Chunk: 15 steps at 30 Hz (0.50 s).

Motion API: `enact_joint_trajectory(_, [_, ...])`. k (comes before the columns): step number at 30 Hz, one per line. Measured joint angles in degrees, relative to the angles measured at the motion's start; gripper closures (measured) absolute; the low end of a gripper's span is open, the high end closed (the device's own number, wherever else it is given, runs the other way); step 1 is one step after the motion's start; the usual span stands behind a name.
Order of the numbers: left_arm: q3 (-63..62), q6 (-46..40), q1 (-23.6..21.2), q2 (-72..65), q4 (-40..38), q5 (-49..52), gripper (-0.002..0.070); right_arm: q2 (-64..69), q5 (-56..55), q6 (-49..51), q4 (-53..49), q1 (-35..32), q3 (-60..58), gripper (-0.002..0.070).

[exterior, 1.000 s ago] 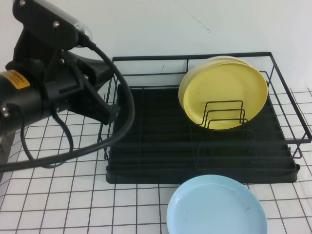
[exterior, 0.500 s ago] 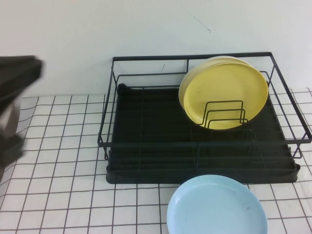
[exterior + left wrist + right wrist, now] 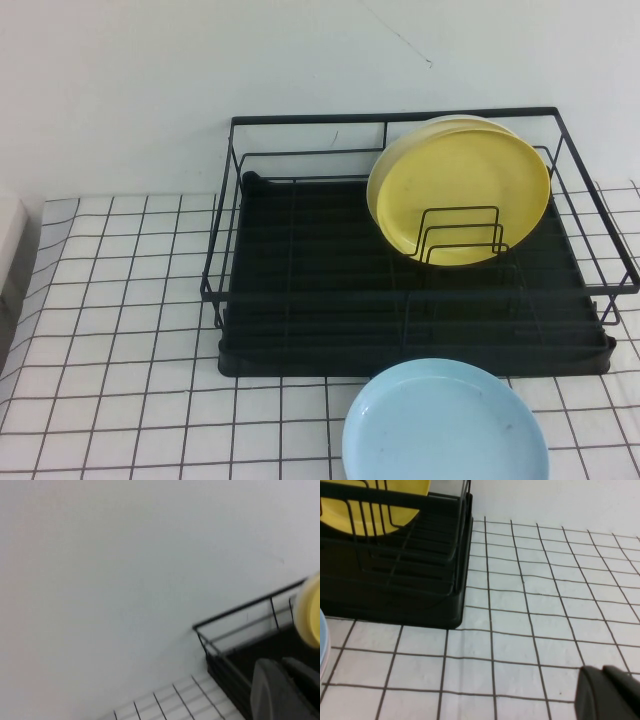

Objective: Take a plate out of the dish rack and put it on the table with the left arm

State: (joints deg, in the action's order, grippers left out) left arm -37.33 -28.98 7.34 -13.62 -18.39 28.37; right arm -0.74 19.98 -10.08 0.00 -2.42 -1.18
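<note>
high view shows the light blue plate [image 3: 445, 423] lying flat on the table [image 3: 120, 400], just in front of the dish rack [image 3: 300, 300] and apart from it, so the placing looks done. neither arm appears here. the left gripper [image 3: 287, 690] shows only in its wrist view, aimed past the rack's far corner at the wall; the right gripper [image 3: 610, 692] hangs over bare cloth. whether either's fingers are parted i cannot tell. yellow plates [image 3: 460, 195] stand upright in the rack.

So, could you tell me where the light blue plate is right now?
In the high view the plate lies flat on the table, right of centre at the near edge, just in front of the dish rack.
</note>
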Motion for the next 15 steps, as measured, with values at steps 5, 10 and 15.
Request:
enact_joint_trajectory(5, [15.8,0.0,-0.3,6.4,1.0,-3.0,0.0676,0.0,0.0,0.0,0.0,0.0,0.0,0.068])
enact_joint_trajectory(10, [33.7,0.0,-1.7,9.7,-3.8,-20.3,0.0676,0.0,0.0,0.0,0.0,0.0,0.0,0.068])
enact_joint_trajectory(15, [38.6,-1.5,-2.8,12.9,-8.2,-24.2,0.0676,0.0,0.0,0.0,0.0,0.0,0.0,0.068])
